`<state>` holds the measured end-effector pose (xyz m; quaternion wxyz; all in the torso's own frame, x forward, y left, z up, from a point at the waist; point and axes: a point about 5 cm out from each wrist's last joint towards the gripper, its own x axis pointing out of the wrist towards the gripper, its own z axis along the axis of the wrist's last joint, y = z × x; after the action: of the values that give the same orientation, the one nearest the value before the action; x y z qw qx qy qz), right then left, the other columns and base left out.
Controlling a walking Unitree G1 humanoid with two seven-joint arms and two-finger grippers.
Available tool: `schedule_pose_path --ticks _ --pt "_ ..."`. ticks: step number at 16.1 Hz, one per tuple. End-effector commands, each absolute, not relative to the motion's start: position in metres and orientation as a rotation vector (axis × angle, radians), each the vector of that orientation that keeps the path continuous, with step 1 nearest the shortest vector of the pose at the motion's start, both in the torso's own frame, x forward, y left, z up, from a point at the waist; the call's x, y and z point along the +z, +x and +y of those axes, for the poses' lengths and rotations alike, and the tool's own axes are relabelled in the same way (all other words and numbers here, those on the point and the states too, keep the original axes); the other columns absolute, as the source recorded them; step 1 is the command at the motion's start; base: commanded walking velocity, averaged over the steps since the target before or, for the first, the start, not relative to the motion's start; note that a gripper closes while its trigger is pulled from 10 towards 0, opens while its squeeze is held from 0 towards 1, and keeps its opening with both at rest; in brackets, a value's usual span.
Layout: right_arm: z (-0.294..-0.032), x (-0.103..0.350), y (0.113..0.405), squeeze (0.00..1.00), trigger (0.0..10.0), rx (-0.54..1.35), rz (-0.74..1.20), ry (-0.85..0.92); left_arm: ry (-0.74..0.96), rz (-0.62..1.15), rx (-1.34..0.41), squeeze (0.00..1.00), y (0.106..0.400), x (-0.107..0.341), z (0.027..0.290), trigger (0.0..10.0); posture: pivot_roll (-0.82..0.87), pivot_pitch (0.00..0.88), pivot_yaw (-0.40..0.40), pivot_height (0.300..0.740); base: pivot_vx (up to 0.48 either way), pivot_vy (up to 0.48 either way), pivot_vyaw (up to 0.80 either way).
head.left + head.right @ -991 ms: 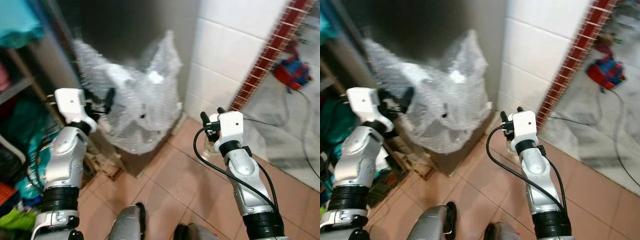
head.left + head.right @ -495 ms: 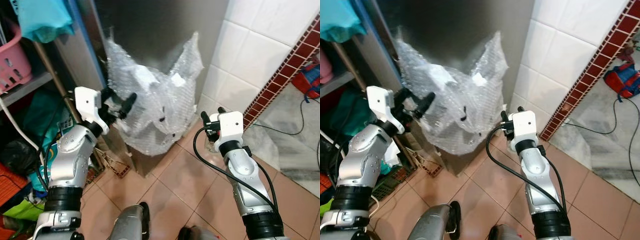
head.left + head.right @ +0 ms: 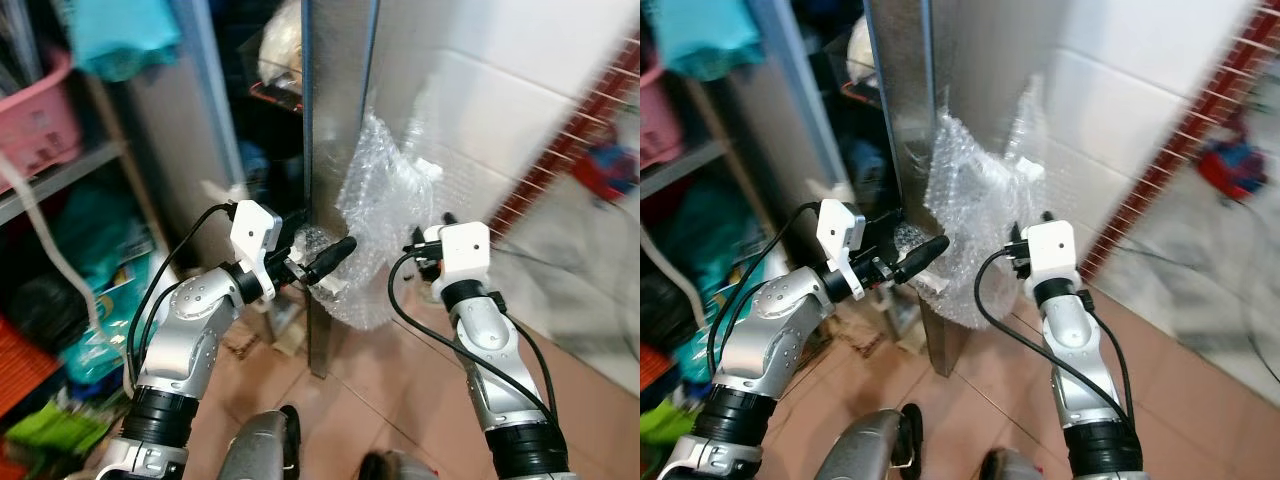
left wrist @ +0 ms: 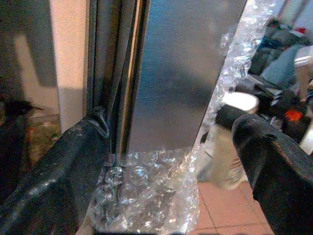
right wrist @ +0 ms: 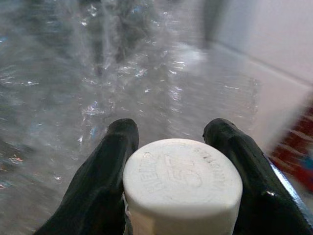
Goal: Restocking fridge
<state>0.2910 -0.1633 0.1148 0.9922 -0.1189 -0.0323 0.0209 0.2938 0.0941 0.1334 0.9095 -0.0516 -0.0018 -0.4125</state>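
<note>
Steel fridge door (image 4: 186, 68) edge, wrapped in bubble wrap (image 3: 385, 250), stands between the spread fingers of the left gripper (image 3: 325, 265). Right gripper (image 5: 178, 171) pinches a white-capped bottle (image 5: 182, 183) by its neck; it seems stiff, smooth, perhaps slippery.

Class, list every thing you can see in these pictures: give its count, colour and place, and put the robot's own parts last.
Fridge door: one, steel grey, ajar, its edge ahead of the robot.
Bubble wrap: one sheet, clear, hanging on the door's lower part.
Bottle: one, white cap, held in the right gripper.
Basket: one, pink, on a shelf at far left.
Cloth: one, turquoise, above the basket.
Wall tiles: white, with a red strip, at right.
Floor: terracotta tiles, underfoot.
Left gripper: one, black, jaws open, astride the door's edge.
Right gripper: one, black, jaws shut on the bottle, beside the wrap.
</note>
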Motion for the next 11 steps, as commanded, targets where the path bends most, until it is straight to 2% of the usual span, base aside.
schedule_pose_path --ticks 1,6,11 --pt "-0.1736 0.1263 0.2925 0.0 10.0 -0.023 -0.112 -0.265 -0.07 0.156 -0.732 0.0 0.297 0.1049 0.1023 10.0 0.04 0.135 0.004 0.74 0.0 0.0 -0.8" --pt "-0.1782 0.1249 0.2935 0.0 10.0 -0.072 -0.106 -0.307 -0.084 0.11 -0.687 0.0 0.293 0.1081 0.1056 10.0 0.05 0.133 -0.004 0.74 0.0 -0.052 -0.8" --pt "-0.1752 0.1237 0.2916 0.0 10.0 -0.059 -0.11 -0.307 -0.071 0.091 -0.667 0.0 0.2957 0.1101 0.0993 10.0 0.03 0.131 0.003 0.74 0.0 0.0 0.0"
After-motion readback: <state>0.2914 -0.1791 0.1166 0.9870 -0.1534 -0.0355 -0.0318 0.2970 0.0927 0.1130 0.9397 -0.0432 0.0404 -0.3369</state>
